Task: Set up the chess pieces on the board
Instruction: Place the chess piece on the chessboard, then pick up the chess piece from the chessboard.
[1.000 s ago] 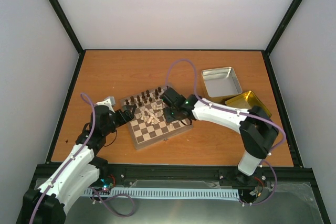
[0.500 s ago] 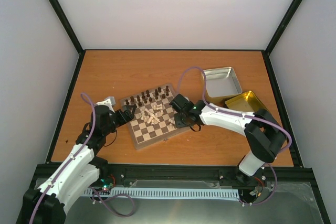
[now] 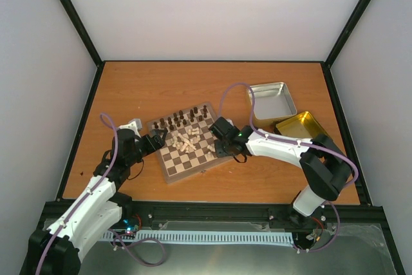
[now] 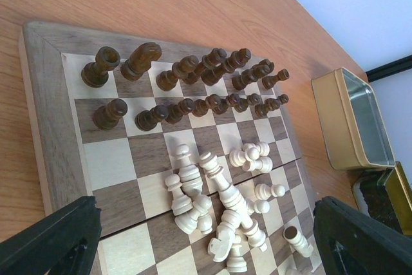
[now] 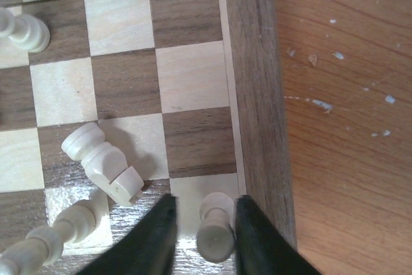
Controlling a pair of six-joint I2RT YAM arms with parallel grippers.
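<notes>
Neighbouring board (image 3: 187, 164): silver tin (image 3: 271, 102), gold tin (image 3: 304, 127)

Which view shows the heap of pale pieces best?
Left wrist: the pale pieces lie jumbled on the board, shapes clear. Top view shows tiny specks; right wrist only a few by the rim.

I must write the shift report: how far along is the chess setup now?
Done: dark pieces stand in two rows. In hand: one cream piece sits between the fingers of the right claw, on a square by the board rim; grip unclear. To do: the cream heap piled mid-board.
</notes>
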